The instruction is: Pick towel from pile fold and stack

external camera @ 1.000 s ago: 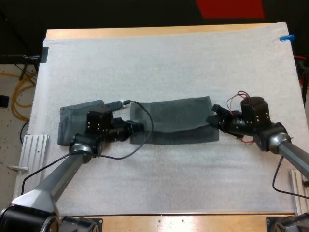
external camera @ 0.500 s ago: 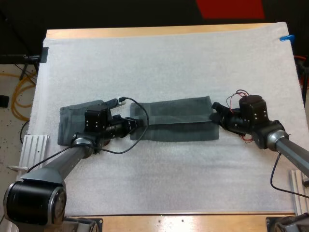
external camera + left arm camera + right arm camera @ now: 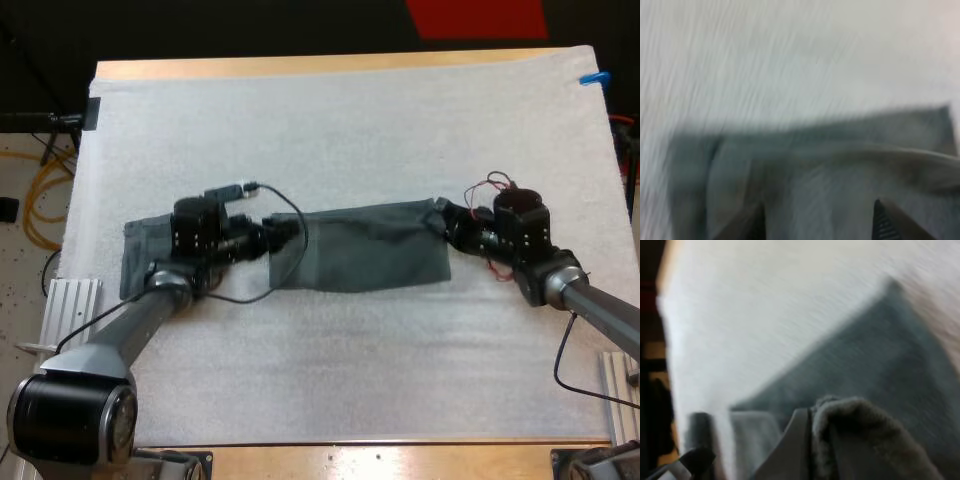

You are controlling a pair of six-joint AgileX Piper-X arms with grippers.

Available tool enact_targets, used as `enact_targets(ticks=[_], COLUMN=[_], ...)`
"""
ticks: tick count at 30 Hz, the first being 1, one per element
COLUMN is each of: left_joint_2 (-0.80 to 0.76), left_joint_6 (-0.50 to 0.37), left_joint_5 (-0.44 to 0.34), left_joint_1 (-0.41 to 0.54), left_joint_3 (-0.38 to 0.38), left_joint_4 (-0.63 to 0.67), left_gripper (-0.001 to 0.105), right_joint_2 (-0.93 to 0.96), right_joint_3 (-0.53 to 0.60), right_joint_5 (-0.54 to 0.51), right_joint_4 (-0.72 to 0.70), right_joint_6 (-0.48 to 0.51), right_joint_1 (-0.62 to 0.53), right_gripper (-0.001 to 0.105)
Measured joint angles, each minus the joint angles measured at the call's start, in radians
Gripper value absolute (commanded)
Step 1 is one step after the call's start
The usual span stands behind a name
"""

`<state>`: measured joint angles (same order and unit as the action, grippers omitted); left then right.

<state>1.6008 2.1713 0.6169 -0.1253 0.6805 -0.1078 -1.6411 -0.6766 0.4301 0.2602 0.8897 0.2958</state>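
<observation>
**A:** Quickly, right gripper [image 3: 447, 226] first. State?

**B:** Clamped on the towel [image 3: 365, 250], at its right end. The right wrist view has cloth bunched up against one finger [image 3: 799, 440], so I judge it a real pinch.

**A:** Left gripper [image 3: 278, 238]?

**B:** It sits at the towel's left end, touching the cloth. It is open and letting go, though the left wrist view is smeared.

**A:** And the towel itself?

**B:** It spans between the two grippers, in the middle of the mat [image 3: 330, 130], mostly flat. The left wrist view has a raised ridge of cloth just ahead of that gripper. The folded stack [image 3: 138, 262] lies just beyond the left gripper, under the left arm. I can't tell whether the stack and the towel touch.

**A:** Step in hand?

**B:** My guess is a fold in progress, each end handled by one arm. Stacking is not yet done.

**A:** What goes wrong from here?

**B:**
- If the left side doesn't take hold again, only the right end travels, so the fold comes out skewed or the towel drags.
- If the arms move at uneven pace, the edges won't line up.
- If they pull apart too hard, the cloth slips out of the right pinch.
- The left arm sits right over the folded stack, so a low sweep could shove it.

**A:** Done.
</observation>
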Motion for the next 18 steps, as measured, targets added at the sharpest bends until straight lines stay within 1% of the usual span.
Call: enact_targets(ticks=[1, 2, 3, 6, 7, 9, 11, 13, 14, 16, 18], left_joint_2=[0.0, 0.0, 0.0, -0.005, -0.015, -0.052, -0.099, -0.162, -0.196, -0.26, -0.33], left_joint_6=[-0.007, -0.017, -0.031, -0.09, -0.115, -0.196, -0.287, -0.394, -0.439, -0.501, -0.53], left_joint_5=[0.0, 0.002, 0.005, 0.024, 0.025, 0.012, -0.034, -0.093, -0.123, -0.171, -0.201], left_joint_1=[0.0, 0.0, 0.0, 0.0, 0.0, 0.0, 0.0, 0.0, 0.0, 0.0, 0.0], left_joint_3=[0.019, 0.046, 0.068, 0.14, 0.157, 0.189, 0.219, 0.239, 0.248, 0.254, 0.254], left_joint_4=[0.0, 0.0, 0.01, 0.067, 0.099, 0.18, 0.28, 0.39, 0.445, 0.523, 0.587], left_gripper=[0.047, 0.047, 0.047, 0.047, 0.047, 0.047, 0.047, 0.047, 0.047, 0.047, 0.049], right_joint_2=[0.0, 0.0, 0.0, 0.0, 0.002, 0.002, 0.005, 0.017, 0.027, 0.055, 0.093], right_joint_3=[0.0, -0.002, -0.006, -0.035, -0.048, -0.076, -0.109, -0.138, -0.151, -0.176, -0.202], right_joint_5=[0.0, -0.002, -0.001, 0.008, 0.03, 0.078, 0.104, 0.108, 0.105, 0.071, 0.025], right_joint_4=[0.035, 0.061, 0.083, 0.103, 0.103, 0.103, 0.087, 0.032, -0.007, -0.099, -0.211], right_joint_6=[0.0, 0.0, 0.0, 0.007, 0.022, 0.077, 0.11, 0.146, 0.18, 0.253, 0.345], right_joint_1=[0.0, -0.003, -0.005, -0.017, -0.02, -0.024, -0.024, -0.024, -0.024, -0.024, -0.024], right_gripper=[0.02, 0.03, 0.046, 0.079, 0.084, 0.086, 0.086, 0.086, 0.086, 0.086, 0.086])
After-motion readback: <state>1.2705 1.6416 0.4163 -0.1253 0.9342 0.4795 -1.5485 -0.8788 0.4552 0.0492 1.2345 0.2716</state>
